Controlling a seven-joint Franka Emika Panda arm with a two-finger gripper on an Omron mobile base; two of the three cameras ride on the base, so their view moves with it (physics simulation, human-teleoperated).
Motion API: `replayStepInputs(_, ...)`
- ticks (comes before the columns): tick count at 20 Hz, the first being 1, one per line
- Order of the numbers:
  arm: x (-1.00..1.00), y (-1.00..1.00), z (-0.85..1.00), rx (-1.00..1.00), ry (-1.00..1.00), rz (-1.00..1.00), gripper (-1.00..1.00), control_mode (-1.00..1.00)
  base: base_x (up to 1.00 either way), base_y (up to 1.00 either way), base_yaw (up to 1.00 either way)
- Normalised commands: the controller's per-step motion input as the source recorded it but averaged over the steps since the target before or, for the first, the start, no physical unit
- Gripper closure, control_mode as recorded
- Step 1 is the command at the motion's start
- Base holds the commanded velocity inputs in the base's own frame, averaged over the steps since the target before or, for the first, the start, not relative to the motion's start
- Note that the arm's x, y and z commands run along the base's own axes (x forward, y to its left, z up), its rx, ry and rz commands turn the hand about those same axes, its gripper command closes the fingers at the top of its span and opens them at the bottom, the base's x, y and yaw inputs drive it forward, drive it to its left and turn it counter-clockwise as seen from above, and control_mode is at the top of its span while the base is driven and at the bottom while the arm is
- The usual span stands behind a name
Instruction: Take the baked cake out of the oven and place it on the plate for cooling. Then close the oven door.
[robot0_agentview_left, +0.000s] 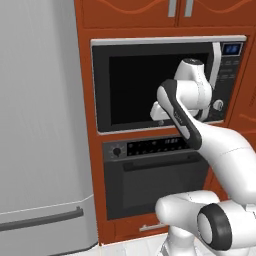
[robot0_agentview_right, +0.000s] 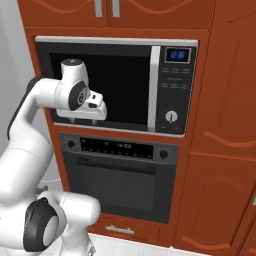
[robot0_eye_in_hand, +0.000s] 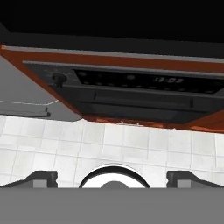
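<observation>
My end effector (robot0_eye_in_hand: 112, 177) spread wide and empty at frame centre-left before the microwave (robot0_agentview_right: 115, 85), oven door (robot0_agentview_right: 122, 182) below still closed, cake unseen, so next I drop to its handle (robot0_agentview_right: 116, 165) and pull.

One black built-in oven (robot0_agentview_right: 120, 175), its one black bar-handled door (robot0_agentview_right: 119, 187) shut, with two round knobs on its control strip. One silver-trimmed black microwave (robot0_agentview_right: 117, 82). One tall grey refrigerator (robot0_agentview_left: 42, 130). Two orange-brown upper cabinet doors. One white robot arm (robot0_agentview_left: 200, 135).
</observation>
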Motion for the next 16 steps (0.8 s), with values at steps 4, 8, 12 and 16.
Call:
replayStepInputs(4, 0.00, 0.00, 0.00, 0.00, 0.00, 0.00, -1.00, 1.00, -0.29, 0.37, 0.00)
replayStepInputs(8, 0.00, 0.00, 0.00, 0.00, 0.00, 0.00, -1.00, 1.00, -0.40, 0.21, 0.00)
replayStepInputs(12, 0.00, 0.00, 0.00, 0.00, 0.00, 0.00, -1.00, 1.00, -0.38, 0.00, 0.00)
replayStepInputs(16, -0.06, 0.00, -0.01, 0.00, 0.00, 0.00, -1.00, -1.00, -0.18, 0.00, 0.00)
